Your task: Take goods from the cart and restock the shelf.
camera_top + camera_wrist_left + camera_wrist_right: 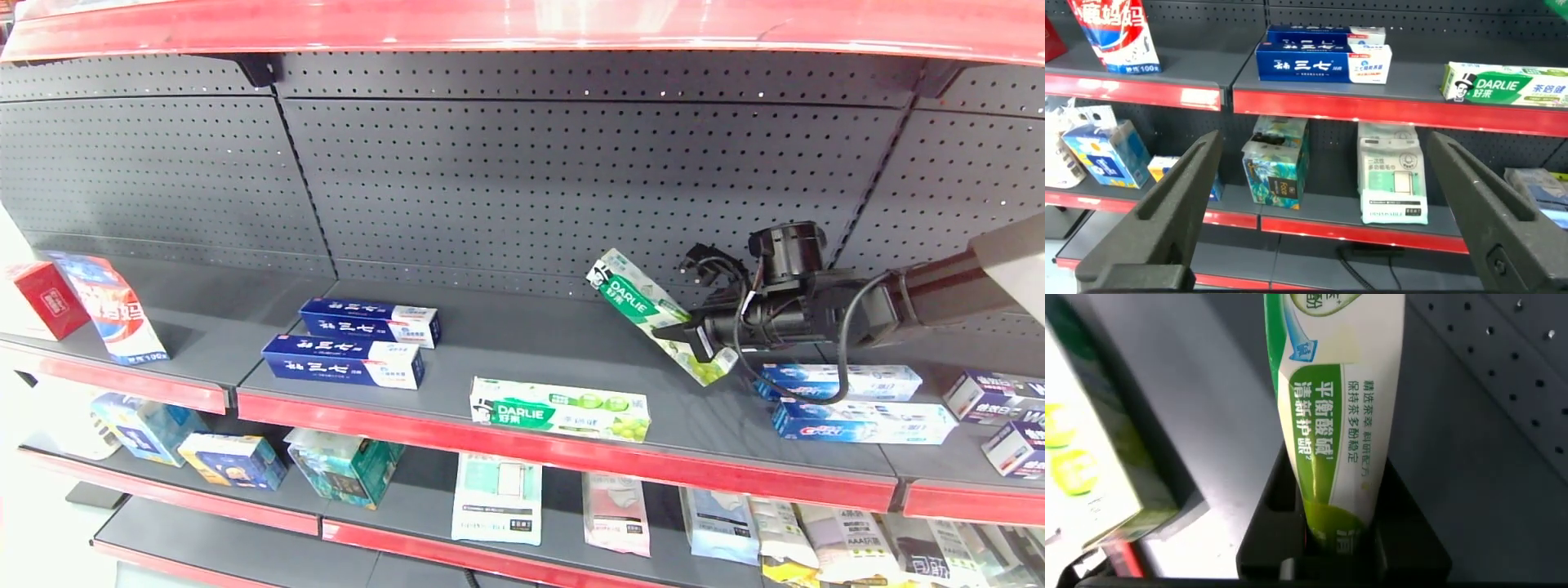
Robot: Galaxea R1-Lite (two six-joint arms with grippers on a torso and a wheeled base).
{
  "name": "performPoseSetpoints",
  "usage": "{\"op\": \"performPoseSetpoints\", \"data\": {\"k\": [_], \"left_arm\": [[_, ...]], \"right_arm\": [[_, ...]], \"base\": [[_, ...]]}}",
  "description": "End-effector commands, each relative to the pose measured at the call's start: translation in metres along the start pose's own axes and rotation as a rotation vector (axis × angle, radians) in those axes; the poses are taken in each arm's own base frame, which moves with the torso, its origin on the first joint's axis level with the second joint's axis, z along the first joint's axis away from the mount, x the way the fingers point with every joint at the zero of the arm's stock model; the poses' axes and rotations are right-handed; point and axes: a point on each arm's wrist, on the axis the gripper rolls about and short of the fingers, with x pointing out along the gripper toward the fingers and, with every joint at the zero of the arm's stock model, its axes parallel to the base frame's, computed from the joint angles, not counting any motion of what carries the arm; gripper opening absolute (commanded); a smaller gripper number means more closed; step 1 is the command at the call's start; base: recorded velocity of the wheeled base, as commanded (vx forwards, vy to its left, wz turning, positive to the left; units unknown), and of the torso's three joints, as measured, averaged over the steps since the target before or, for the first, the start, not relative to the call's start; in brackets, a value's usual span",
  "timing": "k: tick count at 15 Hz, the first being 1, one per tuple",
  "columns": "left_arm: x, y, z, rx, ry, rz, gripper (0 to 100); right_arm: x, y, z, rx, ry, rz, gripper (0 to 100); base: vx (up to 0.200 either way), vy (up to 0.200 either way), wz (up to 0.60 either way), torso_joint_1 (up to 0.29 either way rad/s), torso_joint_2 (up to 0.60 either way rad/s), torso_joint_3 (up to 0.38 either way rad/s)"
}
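Pinching with the right jaws, closed tight on the lower end of a green-and-white toothpaste box [645, 306] (the fruit-printed end, going by the right wrist view). Holding it tilted, upper end leaning up toward the pegboard back [531, 180], lower end hanging just over the grey shelf [531, 343]; not managing to tell whether a corner is touching it.

Gripping by one end rather than the middle, seemingly so as to be leaving the long body free to go down flat without the jaws fouling the shelf. Aiming, by the look of it, for the bare stretch behind the matching box [559, 408] lying flat along the shelf's front edge, between the two blue boxes [343, 359] on one side and the blue-and-white boxes [841, 380] on the other.

Looking over the carton itself: long, slim, crisp-edged, glossy white with a green band and pale green fruit, showing no dents.

Hanging wide open with the left jaws, gripping nothing, facing the lower shelves [1372, 233] well apart from the work.
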Motion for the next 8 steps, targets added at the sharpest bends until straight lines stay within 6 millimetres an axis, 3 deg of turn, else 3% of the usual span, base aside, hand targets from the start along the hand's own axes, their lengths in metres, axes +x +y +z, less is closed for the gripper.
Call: {"op": "performPoseSetpoints", "data": {"k": [1,8], "left_arm": [[0.0,0.0,0.0,-0.001,0.001,0.0,100],[0.0,0.0,0.0,-0.001,0.001,0.0,100]], "right_arm": [[0.007,0.002,-0.002,-0.003,0.01,0.006,0],[0.025,0.022,0.007,-0.122,0.02,0.03,0]], "base": [[0.0,0.0,0.0,0.0,0.0,0.0],[0.0,0.0,0.0,0.0,0.0,0.0]]}}
